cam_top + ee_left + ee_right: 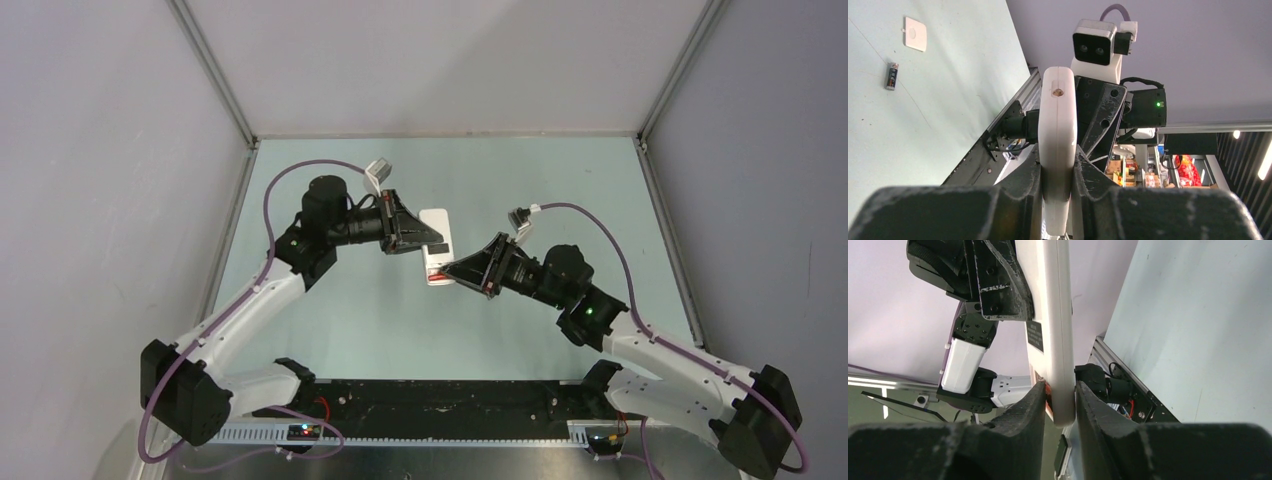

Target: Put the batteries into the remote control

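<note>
Edgewise, remote [1058, 140] btwn L fingers [1020, 187], prob R fingers [1034, 407]

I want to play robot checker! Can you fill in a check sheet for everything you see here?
Surface: pale green table.
Job's things: remote control held up between both tools; one battery lies on the table, other is in the remote.
Clutter: white square cover near the battery, not touching.
Grippers: left tool shut on the remote; right tool shut on its other end.
Cables: purple cable along each arm.
Surroundings: grey walls.

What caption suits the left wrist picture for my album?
Left gripper clamps the remote control edge-on; a dark battery and a white cover lie on the table.
</note>
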Robot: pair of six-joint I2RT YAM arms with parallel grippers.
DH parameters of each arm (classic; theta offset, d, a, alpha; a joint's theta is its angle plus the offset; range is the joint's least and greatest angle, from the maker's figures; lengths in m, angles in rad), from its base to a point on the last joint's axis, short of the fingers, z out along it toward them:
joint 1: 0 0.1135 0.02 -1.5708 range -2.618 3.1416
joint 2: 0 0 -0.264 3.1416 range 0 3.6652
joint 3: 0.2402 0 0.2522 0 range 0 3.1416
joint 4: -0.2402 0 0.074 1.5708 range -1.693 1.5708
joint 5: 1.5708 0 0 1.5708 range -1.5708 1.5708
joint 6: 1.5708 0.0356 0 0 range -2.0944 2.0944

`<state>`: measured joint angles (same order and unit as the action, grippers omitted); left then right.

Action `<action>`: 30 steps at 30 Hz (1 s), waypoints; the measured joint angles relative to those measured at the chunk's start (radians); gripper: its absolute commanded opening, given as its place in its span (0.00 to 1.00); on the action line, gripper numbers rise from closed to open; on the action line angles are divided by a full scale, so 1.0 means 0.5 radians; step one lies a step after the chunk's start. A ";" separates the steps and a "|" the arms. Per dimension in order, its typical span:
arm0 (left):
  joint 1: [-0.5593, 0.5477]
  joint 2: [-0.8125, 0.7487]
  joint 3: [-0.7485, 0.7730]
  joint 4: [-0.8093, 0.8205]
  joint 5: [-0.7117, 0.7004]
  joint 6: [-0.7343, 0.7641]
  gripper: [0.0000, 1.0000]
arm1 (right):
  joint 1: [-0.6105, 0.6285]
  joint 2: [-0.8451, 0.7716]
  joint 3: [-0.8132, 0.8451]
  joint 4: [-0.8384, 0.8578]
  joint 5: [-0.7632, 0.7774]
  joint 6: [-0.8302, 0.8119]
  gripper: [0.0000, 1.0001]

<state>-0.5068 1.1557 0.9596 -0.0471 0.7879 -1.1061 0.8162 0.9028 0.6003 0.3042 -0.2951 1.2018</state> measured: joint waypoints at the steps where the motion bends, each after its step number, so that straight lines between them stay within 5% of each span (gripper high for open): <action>1: 0.008 0.000 0.000 0.000 0.000 0.000 0.00 | 0.000 -0.008 0.000 -0.008 0.006 -0.004 0.30; 16: 0.060 0.001 0.000 -0.003 0.003 0.024 0.00 | 0.001 0.007 0.000 -0.002 0.027 -0.032 0.09; 18: 0.063 0.000 0.000 -0.005 0.002 0.039 0.00 | 0.002 0.013 0.000 0.003 0.027 -0.032 0.15; 22: 0.063 -0.025 0.000 -0.014 -0.017 0.095 0.00 | 0.009 0.011 0.000 -0.002 0.037 -0.033 0.67; 26: 0.084 -0.109 0.000 -0.014 -0.082 0.202 0.00 | 0.015 0.005 -0.008 -0.035 0.066 -0.025 0.80; 30: 0.085 -0.224 0.000 -0.011 -0.154 0.323 0.00 | 0.020 -0.021 -0.011 -0.040 0.128 -0.029 0.82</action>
<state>-0.4644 1.0439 0.9596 -0.0528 0.7109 -0.9447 0.8261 0.8921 0.5945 0.2840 -0.2310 1.1873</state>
